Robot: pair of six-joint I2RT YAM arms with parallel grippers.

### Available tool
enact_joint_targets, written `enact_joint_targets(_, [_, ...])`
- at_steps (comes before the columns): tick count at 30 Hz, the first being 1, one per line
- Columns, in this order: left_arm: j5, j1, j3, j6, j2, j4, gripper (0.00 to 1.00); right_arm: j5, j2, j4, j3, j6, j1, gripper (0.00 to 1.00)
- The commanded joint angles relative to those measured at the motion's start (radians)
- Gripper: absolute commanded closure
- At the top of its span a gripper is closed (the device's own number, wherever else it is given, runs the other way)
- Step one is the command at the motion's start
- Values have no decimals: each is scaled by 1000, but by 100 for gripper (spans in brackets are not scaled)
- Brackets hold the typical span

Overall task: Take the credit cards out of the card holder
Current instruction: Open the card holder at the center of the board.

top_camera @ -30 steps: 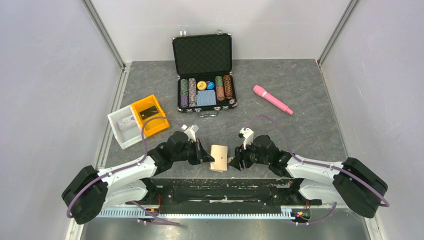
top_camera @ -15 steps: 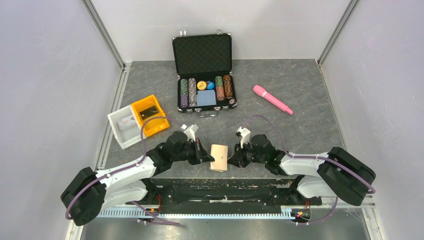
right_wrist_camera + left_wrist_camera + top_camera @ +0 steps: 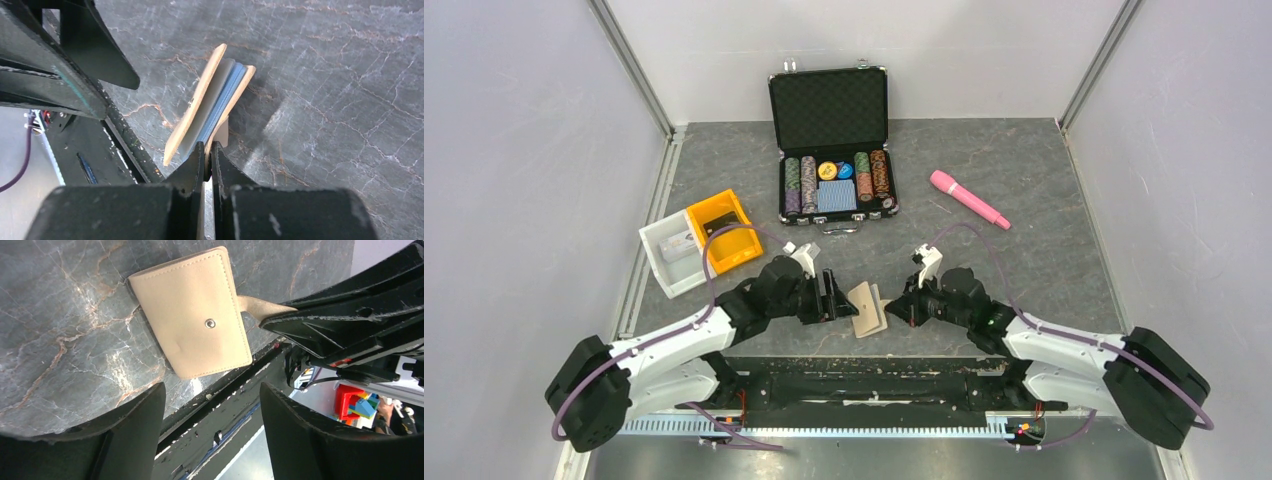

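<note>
Both arms lie low along the near edge of the table (image 3: 1044,250), elbows out and forearms angled inward to meet at the middle. The left gripper (image 3: 835,297) has its fingers spread wide, just beside the wallet (image 3: 866,309) and apart from it. The right gripper (image 3: 895,306) is pinched on the wallet's closing tab (image 3: 223,133). The wallet stands tilted on edge, slightly parted, with blue-grey panels showing.
</note>
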Motion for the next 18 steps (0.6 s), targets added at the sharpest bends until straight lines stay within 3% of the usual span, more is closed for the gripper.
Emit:
enact_joint_targets(1, [-51, -3, 84, 77, 3, -80, 23, -8, -57, 14, -15, 45, -3, 100])
enact_joint_targets(8, [2, -5, 124, 70, 77, -36, 19, -93, -68, 134, -62, 126, -3, 100])
enact_joint_targets(18, [10, -23, 165, 85, 141, -31, 16, -104, -92, 129, -68, 118, -3, 100])
